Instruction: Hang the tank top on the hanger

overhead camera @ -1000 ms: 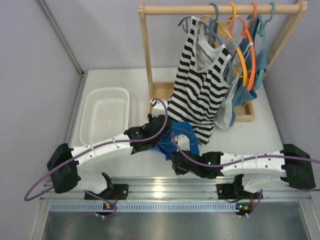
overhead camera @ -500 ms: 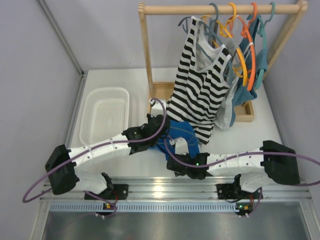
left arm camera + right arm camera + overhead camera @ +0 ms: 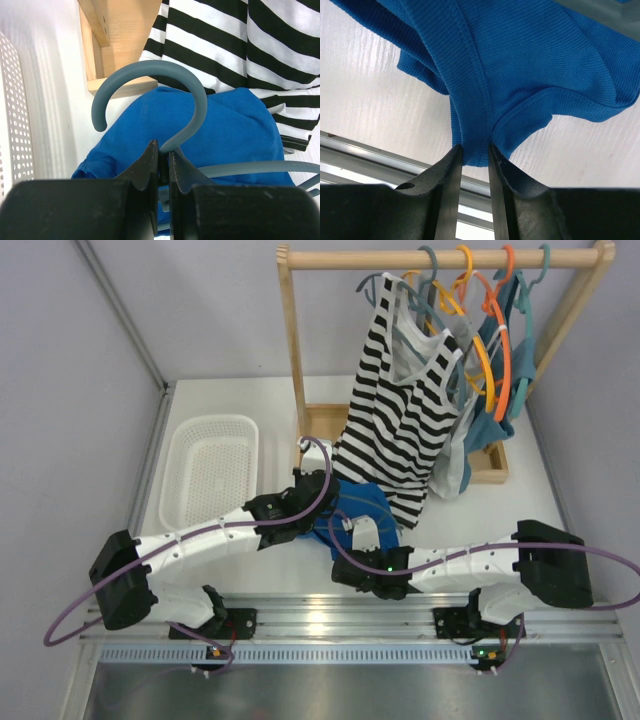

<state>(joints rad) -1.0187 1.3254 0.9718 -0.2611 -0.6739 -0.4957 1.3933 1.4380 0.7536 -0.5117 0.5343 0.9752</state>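
Note:
The bright blue tank top lies bunched on the table between the two arms, below the striped top. The slate-blue hanger rests over it, hook up, one arm running off right. My left gripper is shut on the hanger's neck just under the hook; in the top view the left gripper sits at the tank top's left edge. My right gripper is closing on a hemmed fold of the tank top at its near edge, fabric filling the gap between both fingers. From above, the right gripper is at the cloth's front side.
A white perforated basket stands to the left. The wooden rack at the back carries a black-and-white striped top, orange and yellow hangers and a teal top. An aluminium rail runs along the near edge.
The right arm has come down at the tank top's near edge, and its jaws have narrowed onto the blue fabric. The left arm holds the hanger almost still.

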